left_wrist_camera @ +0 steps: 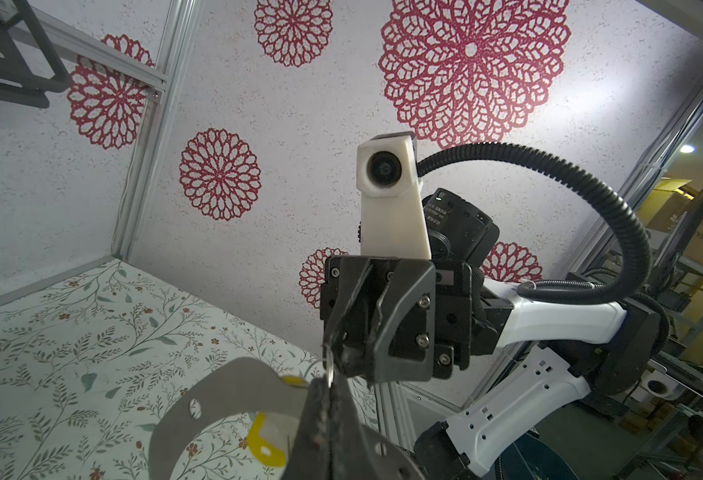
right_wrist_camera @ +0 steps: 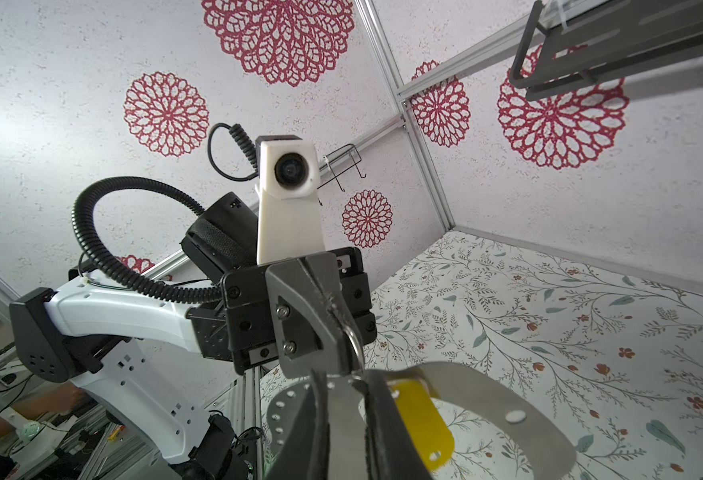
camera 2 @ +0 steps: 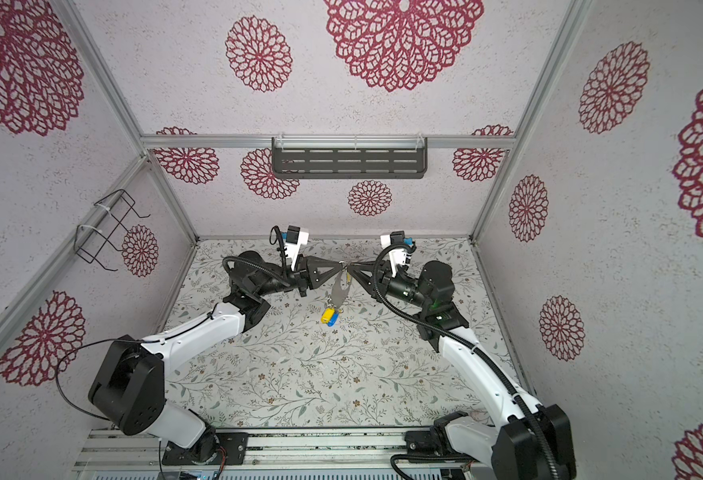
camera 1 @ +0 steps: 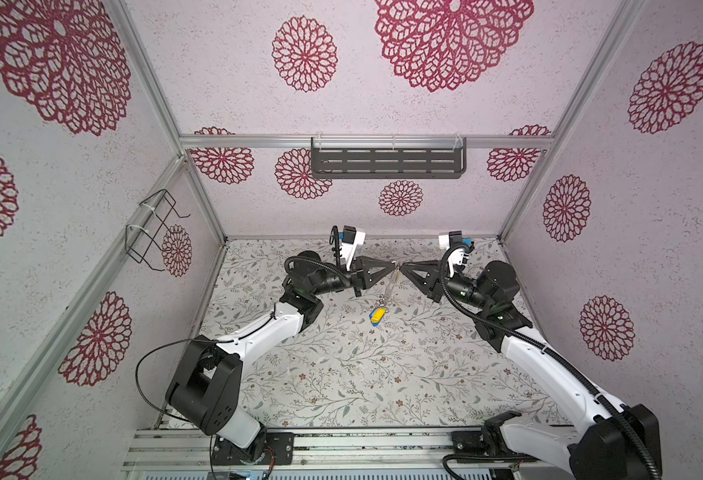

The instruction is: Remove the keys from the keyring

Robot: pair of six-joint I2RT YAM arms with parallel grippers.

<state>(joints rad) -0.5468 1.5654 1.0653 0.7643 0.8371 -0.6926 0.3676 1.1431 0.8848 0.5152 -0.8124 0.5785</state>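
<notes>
In a top view my left claw (camera 1: pixel 392 266) and right claw (camera 1: pixel 402 269) meet tip to tip, raised near the desk's (camera 1: pixel 341 374) far edge. The keyring (camera 2: pixel 339 289) hangs beneath them, long axis pointing down at the desk, with the keys (camera 2: pixel 329 316) at its low end.

Left wrist view: the left claw is pressed together.

Right wrist view: the left claw pinches a split ring (right_wrist_camera: pixel 356 345). My right fingers (right_wrist_camera: pixel 385 428) straddle the plate, but I cannot tell whether they grip it. There is open room on every side.

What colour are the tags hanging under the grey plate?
Yellow and blue tags, clearest in a top view.
</notes>
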